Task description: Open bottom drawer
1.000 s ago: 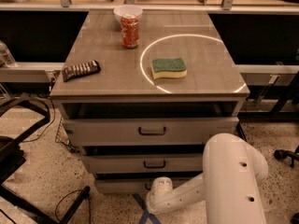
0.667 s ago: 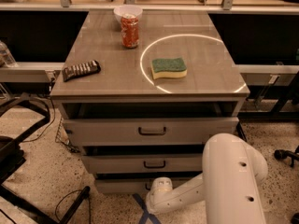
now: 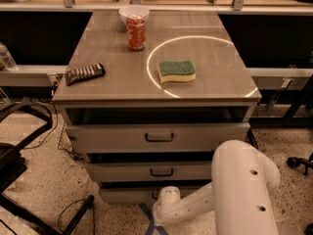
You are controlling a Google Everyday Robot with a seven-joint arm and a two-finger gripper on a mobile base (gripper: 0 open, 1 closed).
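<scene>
The bottom drawer is the lowest and narrowest grey-beige front of the cabinet, just above the floor. Its dark handle is mostly hidden behind my arm's end. My gripper is at the end of the white arm, which reaches in from the lower right. It sits right at the middle of the bottom drawer's front, where the handle is. The middle drawer and the top drawer are above it, each with a dark bar handle.
On the cabinet top are a red can, a white bowl, a green-yellow sponge and a dark ridged object. A black chair base and cables lie on the floor at left. Blue tape marks the floor.
</scene>
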